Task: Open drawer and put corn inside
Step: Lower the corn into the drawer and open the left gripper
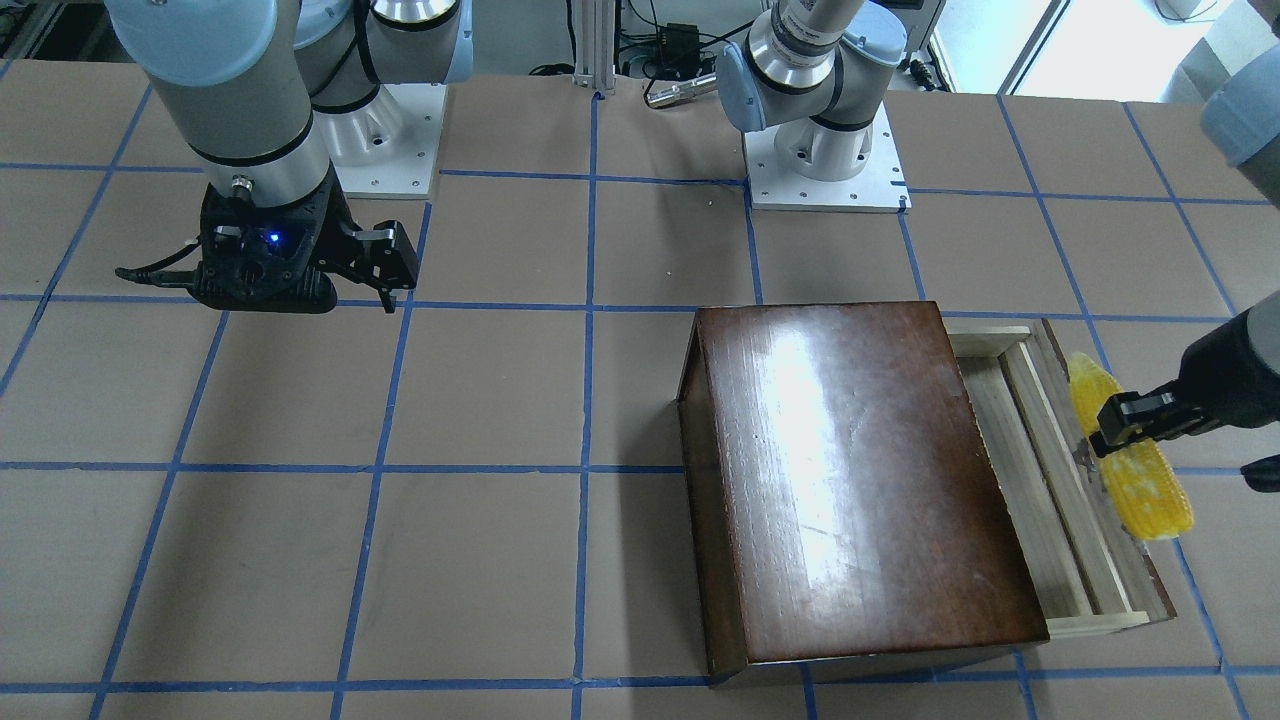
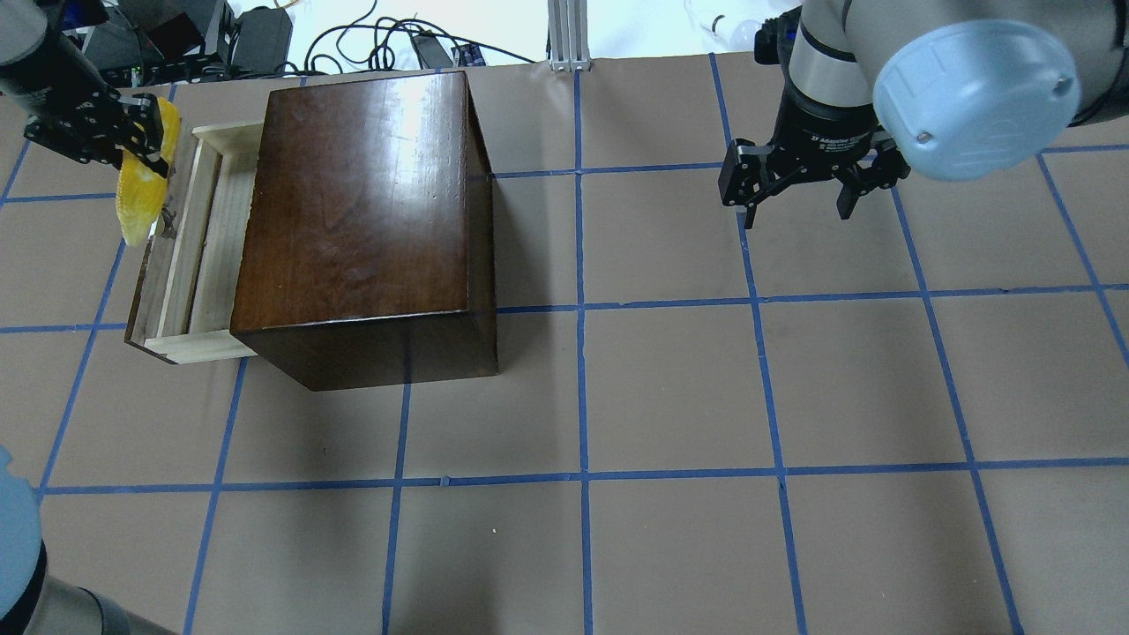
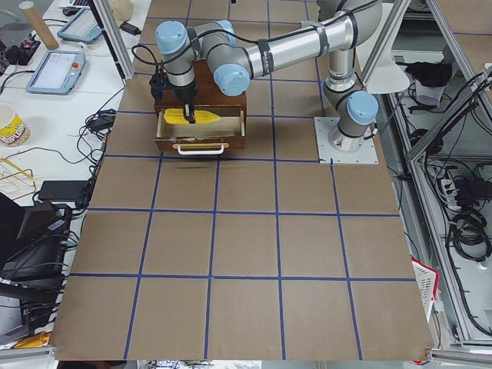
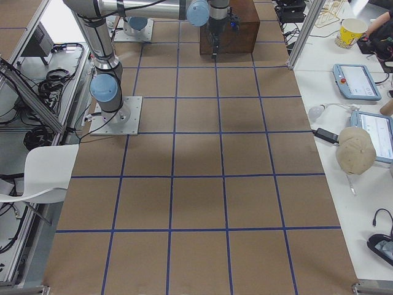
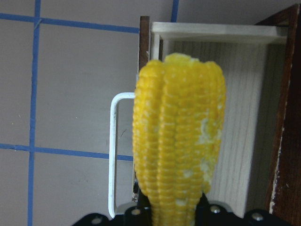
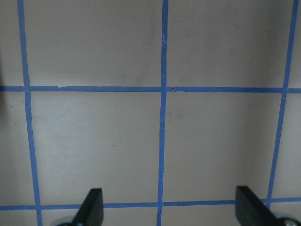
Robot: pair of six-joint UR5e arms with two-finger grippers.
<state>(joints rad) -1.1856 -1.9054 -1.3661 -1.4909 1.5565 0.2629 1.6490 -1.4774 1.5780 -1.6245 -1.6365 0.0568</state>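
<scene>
The dark-brown box [image 2: 362, 220] stands at the table's left side. Its pale wooden drawer [image 2: 212, 238] is pulled out to the left, and it also shows in the front-facing view [image 1: 1040, 480]. My left gripper [image 2: 132, 141] is shut on the yellow corn [image 2: 139, 198] and holds it above the drawer's front panel. In the left wrist view the corn [image 5: 176, 141] hangs over the front panel and the white handle [image 5: 114, 155], partly over the drawer's inside. My right gripper [image 2: 796, 207] is open and empty above bare table, with its fingertips [image 6: 91, 207] wide apart.
Brown paper with a blue tape grid [image 2: 582, 397] covers the table. The arm bases [image 1: 825, 170] stand at the robot's edge. Cables and an aluminium post [image 2: 564, 35] lie beyond the far edge.
</scene>
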